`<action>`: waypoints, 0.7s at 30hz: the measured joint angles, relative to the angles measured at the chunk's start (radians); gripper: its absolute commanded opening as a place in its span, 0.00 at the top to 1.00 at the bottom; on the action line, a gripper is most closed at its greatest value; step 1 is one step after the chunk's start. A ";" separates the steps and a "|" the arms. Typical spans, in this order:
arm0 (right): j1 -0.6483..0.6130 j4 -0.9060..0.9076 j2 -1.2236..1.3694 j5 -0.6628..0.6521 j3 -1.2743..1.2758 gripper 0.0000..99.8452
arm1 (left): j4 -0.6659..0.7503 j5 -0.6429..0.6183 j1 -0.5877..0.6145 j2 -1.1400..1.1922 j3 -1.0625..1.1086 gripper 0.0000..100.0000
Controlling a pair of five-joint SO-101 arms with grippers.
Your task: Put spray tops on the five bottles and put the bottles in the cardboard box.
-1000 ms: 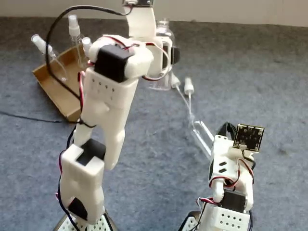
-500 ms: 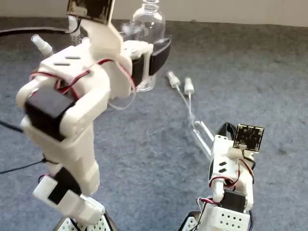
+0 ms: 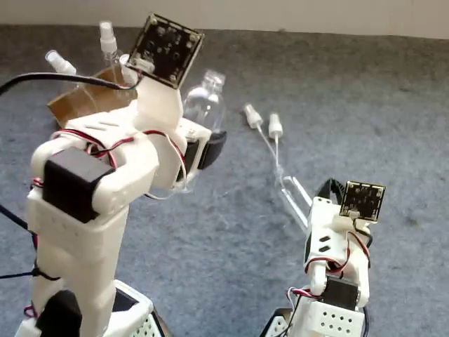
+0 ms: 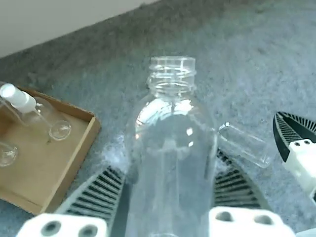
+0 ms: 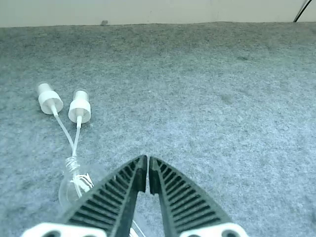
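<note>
As held by L gripper (image 3: 200, 151), clear bottle (image 3: 203, 105) raised off carpet (image 3: 351, 84) at upper centre of high view, just right of cardboard box (image 3: 84, 102) at upper left. Fingers (image 4: 96, 190) clamped on both flanks of body, low on wall; neck bare, no top fitted. Long axis tilted, not upright: base toward lower left under wrist, mouth toward upper right of frame. Two loose spray tops (image 3: 275, 126) side by side on carpet right of centre, well apart from mouth, dip tubes trailing toward lower right to small bottle (image 5: 74, 185) lying flat. R gripper (image 5: 147, 170) low at lower right of high view, fingers together on nothing, tips near small bottle. Step in hand, as judged: capping the held bottle. To do well: steady axis at fixed tilt w/ mouth facing R arm; keep grip low, leaving neck free; part R fingers, take one top by collar, not tube; feed tube into mouth first, then seat collar square on threads. Risk, as judged: smooth round wall, prone to slip or rotate if pushed off-axis. Capped bottles (image 3: 107, 38) already standing in box.
</note>
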State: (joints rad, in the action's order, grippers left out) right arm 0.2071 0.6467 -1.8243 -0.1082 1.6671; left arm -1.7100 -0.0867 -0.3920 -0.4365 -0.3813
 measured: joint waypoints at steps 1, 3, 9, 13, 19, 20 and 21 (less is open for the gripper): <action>0.000 0.000 0.000 0.000 0.000 0.99 | 0.025 0.000 0.000 -0.020 0.055 0.93; 0.000 0.000 0.000 0.000 0.000 0.99 | 0.084 0.000 0.005 -0.061 0.176 0.93; 0.000 0.066 0.000 0.000 0.000 0.99 | 0.356 0.000 0.087 -0.206 0.563 0.93; -0.023 0.158 0.000 -0.002 -0.008 0.99 | 0.559 0.000 0.100 -0.322 0.827 0.93; -0.075 0.259 0.000 -0.109 -0.137 0.99 | 0.806 0.000 0.110 -0.443 1.154 0.93; -0.075 0.267 0.000 -0.123 -0.161 0.99 | 0.836 0.000 0.110 -0.459 1.194 0.93; -0.077 0.273 0.002 -0.132 -0.184 0.99 | 0.867 0.000 0.109 -0.470 1.229 0.93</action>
State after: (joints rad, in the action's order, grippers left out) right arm 0.1304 0.9198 -1.8228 -0.2401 1.4830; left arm -0.8431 -0.0867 -0.2831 -0.9060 0.8477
